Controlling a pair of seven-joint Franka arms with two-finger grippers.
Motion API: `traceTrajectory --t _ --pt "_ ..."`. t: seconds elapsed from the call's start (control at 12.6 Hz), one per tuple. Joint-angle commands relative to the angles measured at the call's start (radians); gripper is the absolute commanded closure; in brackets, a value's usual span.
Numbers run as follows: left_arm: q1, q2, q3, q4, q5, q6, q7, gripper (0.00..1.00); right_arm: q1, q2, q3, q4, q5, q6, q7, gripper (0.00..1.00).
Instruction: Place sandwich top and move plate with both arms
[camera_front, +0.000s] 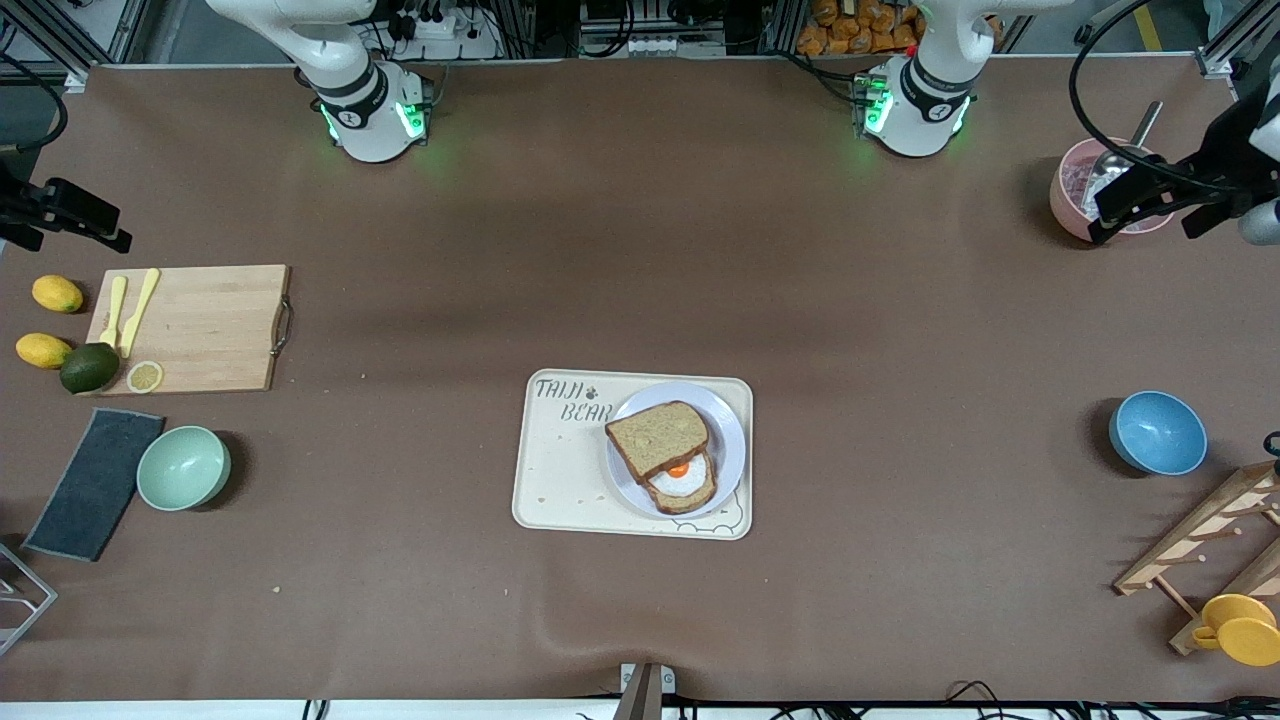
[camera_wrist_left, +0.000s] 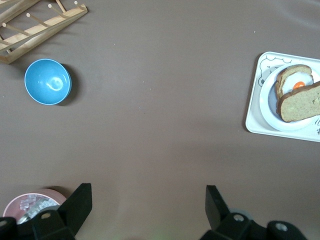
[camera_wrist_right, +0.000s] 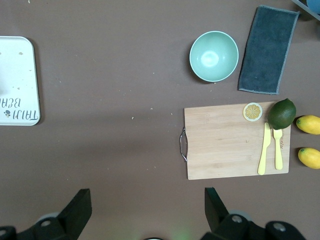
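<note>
Right now the plain brown wholemeal bread slice, the sandwich top, already lies tilted over the egg-bearing bread slice, covering only part of it; the fried egg shows at the end nearer the front camera. Both sit on the small round pale lavender plate, which rests on the cream rectangular bear-print tray mid-table.

Both arms are parked wide. Left gripper hovers over the pink bowl with a spoon at the left arm's end of the table, fingers apart, holding nothing. Right gripper hangs past the wooden cutting board at the right arm's end, fingers apart, also holding nothing.

Key relation: the plate sits roughly midway between the two grippers, well apart from each, a touch closer to the left arm's side of the tray. Judging by this, the top looks placed; moving the plate remains.

Brown table covering is bare all around the tray, so approach room looks ample from either end. The plate rim is low and the tray wall is close beside it, so the grasp could be tight.
</note>
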Motion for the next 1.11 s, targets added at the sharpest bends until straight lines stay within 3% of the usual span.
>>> traceTrajectory --t 0.0,0.24,1.04 --pt "-0.019 -0.021 0.016 -0.011 0.026 -0.017 0.054 0.00 -0.012 0.001 0.011 0.001 -0.015 -0.005 -0.004 0.00" --pt "-0.019 -0.019 0.013 -0.014 0.061 -0.052 0.171 0.00 -0.010 0.001 0.011 0.004 -0.015 -0.004 -0.004 0.00" --pt "-0.019 -0.030 -0.026 -0.011 0.044 -0.047 0.064 0.00 -0.012 0.001 0.011 -0.001 -0.015 -0.007 -0.004 0.00"
